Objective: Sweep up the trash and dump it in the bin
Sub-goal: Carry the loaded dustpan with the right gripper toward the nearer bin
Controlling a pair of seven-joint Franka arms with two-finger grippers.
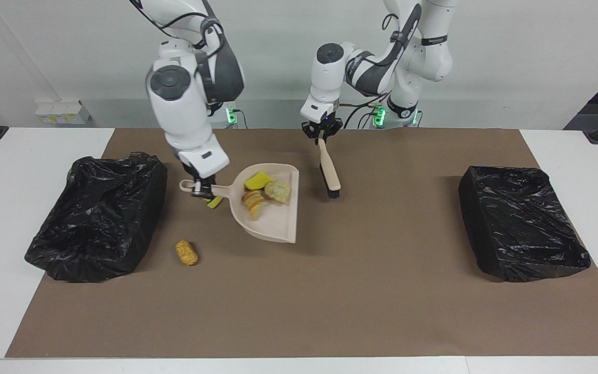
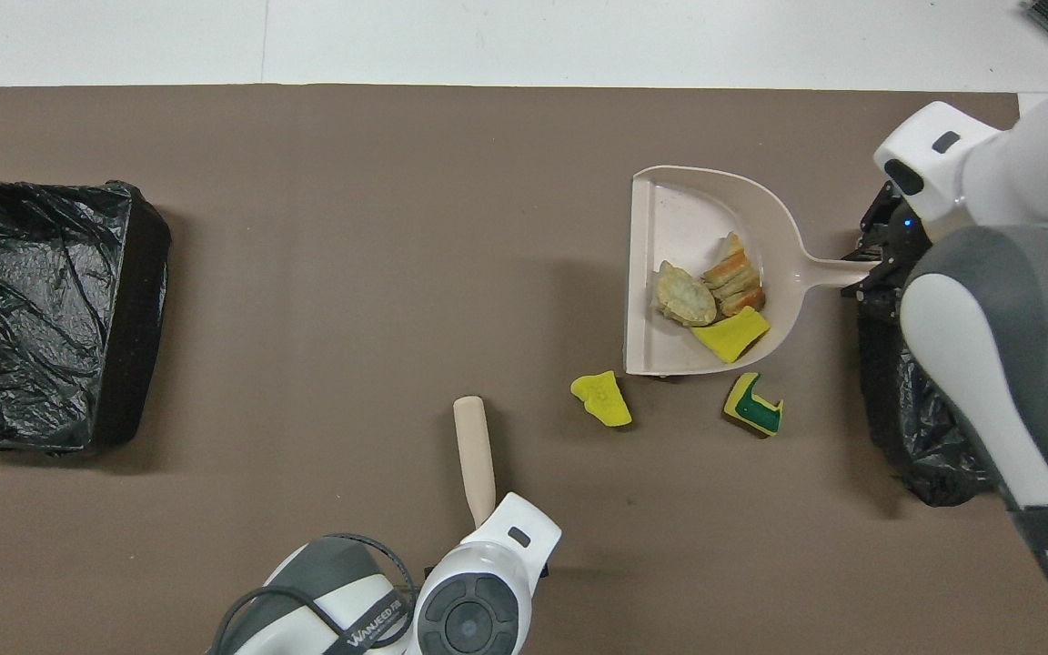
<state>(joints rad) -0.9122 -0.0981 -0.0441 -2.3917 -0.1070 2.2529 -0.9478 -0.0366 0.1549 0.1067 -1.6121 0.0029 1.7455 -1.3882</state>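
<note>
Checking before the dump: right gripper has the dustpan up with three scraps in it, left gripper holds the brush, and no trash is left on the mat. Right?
Not quite. Trash remains on the mat: the overhead view shows a yellow sponge bit and green-and-yellow sponge; the facing view shows a brown chunk. The rest holds.

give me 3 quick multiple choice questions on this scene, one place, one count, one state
1. Scraps in the dustpan: A one, B three, C six.
2. The golden-brown chunk lies: A on the mat near the right arm's-end bin, B inside that bin, C in the dustpan.
3. The brush is: A lying flat, B in a bin, C held by the left gripper.

1 B: three pieces sit in the pan.
2 A: it rests alone on the mat.
3 C: the fingers clamp its handle, bristles down.
</note>
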